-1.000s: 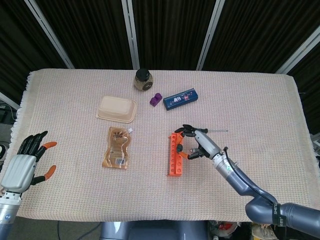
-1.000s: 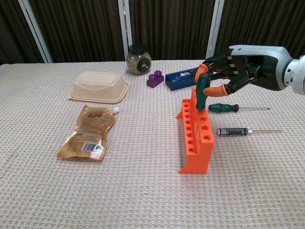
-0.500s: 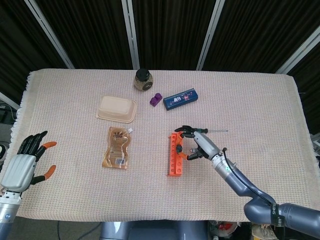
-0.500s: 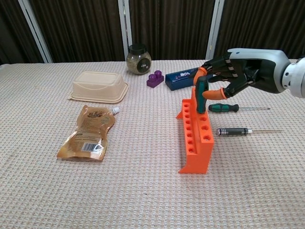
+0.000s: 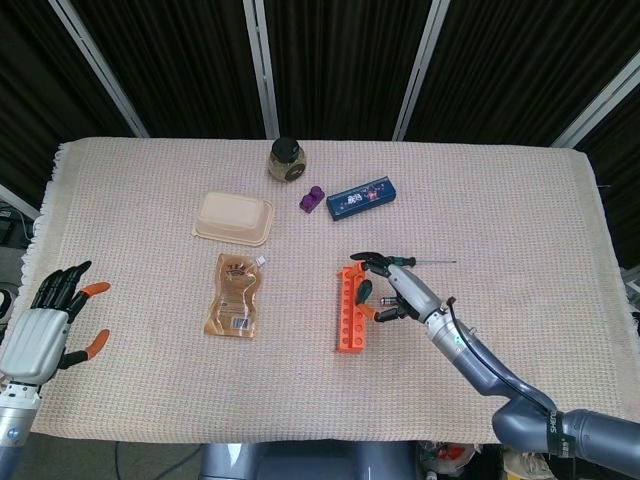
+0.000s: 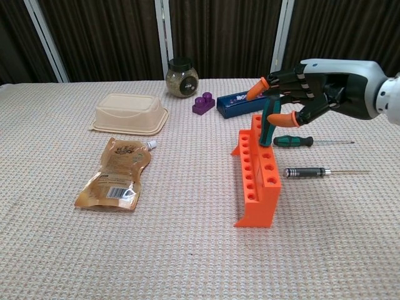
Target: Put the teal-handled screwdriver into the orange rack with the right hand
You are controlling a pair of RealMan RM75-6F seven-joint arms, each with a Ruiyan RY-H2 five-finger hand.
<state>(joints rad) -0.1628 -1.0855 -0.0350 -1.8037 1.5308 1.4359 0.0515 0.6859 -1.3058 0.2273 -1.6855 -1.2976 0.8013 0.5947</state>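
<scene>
The orange rack (image 6: 257,178) (image 5: 350,310) stands in the middle of the table. The teal-handled screwdriver (image 6: 268,129) (image 5: 364,291) stands upright in a hole at the rack's far end. My right hand (image 6: 312,94) (image 5: 396,286) hovers right beside the handle with its fingers spread. One orange fingertip (image 6: 257,88) is lifted above the handle and the thumb tip (image 6: 279,117) sits just to its right. I see no grip on the handle. My left hand (image 5: 45,325) stays open at the table's left edge, holding nothing.
A green-handled screwdriver (image 6: 294,141) and a black one (image 6: 307,172) lie right of the rack. A snack pouch (image 6: 115,175), beige container (image 6: 130,113), jar (image 6: 182,77), purple block (image 6: 203,104) and blue box (image 6: 236,101) lie to the left and behind.
The right hand's fingers have come off the teal handle and spread apart. The screwdriver now stands alone in the rack. The left hand has barely moved.
</scene>
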